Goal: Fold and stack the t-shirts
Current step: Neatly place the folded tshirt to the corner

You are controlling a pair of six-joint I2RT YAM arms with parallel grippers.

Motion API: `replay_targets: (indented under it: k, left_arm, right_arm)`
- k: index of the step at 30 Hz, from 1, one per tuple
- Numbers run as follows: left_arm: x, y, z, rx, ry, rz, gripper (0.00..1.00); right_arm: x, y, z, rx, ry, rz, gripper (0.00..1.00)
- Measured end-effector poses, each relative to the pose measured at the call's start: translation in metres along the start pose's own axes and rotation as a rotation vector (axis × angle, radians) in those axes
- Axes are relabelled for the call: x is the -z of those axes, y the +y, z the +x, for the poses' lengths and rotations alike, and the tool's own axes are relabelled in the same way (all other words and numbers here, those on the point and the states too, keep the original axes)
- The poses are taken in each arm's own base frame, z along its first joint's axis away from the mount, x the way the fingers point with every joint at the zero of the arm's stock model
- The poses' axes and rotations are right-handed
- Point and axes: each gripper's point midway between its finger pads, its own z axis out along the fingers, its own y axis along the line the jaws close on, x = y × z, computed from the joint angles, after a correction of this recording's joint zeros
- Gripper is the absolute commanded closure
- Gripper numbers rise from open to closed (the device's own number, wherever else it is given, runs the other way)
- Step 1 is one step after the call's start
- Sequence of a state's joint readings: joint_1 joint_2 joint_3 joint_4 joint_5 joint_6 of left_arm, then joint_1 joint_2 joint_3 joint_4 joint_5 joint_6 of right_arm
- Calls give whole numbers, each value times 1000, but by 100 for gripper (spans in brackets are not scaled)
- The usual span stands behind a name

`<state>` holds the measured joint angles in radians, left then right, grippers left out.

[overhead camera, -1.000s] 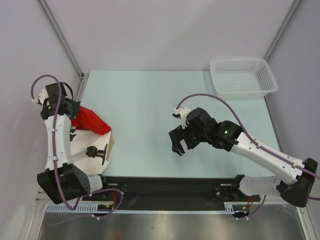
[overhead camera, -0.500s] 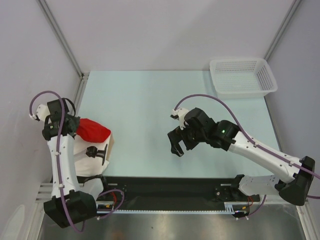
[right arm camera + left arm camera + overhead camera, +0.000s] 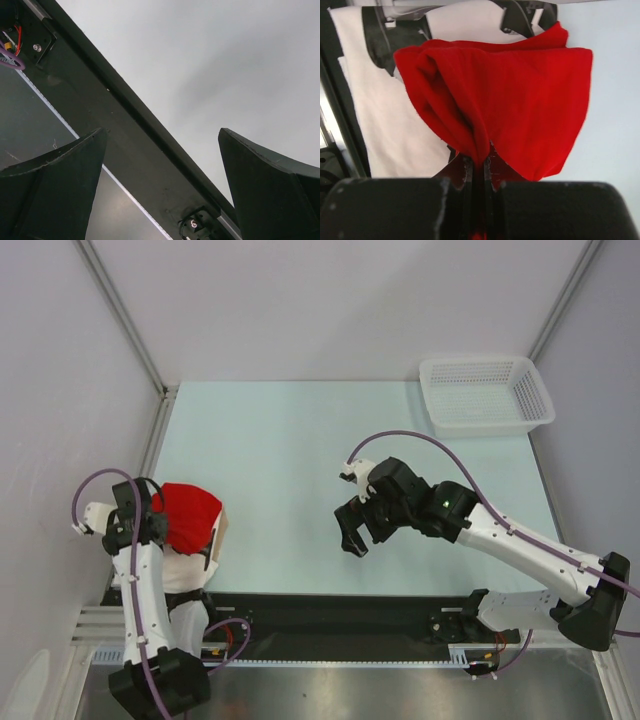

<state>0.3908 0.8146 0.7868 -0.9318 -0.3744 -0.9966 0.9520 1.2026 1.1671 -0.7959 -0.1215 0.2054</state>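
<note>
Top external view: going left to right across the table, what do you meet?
left gripper, shut on the shirt → red t-shirt → right gripper, open and holding nothing → white mesh basket

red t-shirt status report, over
Left gripper shut on red t-shirt, bunched over white cloth. Right gripper open, empty. Nothing in the way.

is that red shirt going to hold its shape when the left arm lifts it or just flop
Probably floppy: the red t-shirt bunches in soft, rounded folds at the shut left gripper. Likely light, since one narrow pinch holds the whole bundle. It could snag the white cloth beneath it.
</note>
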Motion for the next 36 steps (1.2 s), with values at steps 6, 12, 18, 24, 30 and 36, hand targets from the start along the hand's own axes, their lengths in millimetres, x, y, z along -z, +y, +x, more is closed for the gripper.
replay_targets:
  k: [6, 12, 18, 24, 30, 36]
  left_arm:
    - [-5, 15, 4, 29, -7, -49, 100]
    - [-7, 25, -2, 31, -38, -95, 100]
    - [-6, 34, -3, 31, -49, -134, 100]
    - [-7, 45, -3, 34, -63, -177, 100]
    - [-10, 60, 5, 55, -58, -237, 78]
    - [-6, 74, 3, 69, -71, -304, 33]
  right_arm:
    - [0, 0, 2, 1, 9, 0, 0]
    - [0, 0, 2, 1, 9, 0, 0]
    - [0, 0, 2, 1, 9, 0, 0]
    - [0, 0, 2, 2, 10, 0, 0]
    - [0, 0, 3, 2, 10, 0, 0]
    - [0, 0, 3, 6, 11, 0, 0]
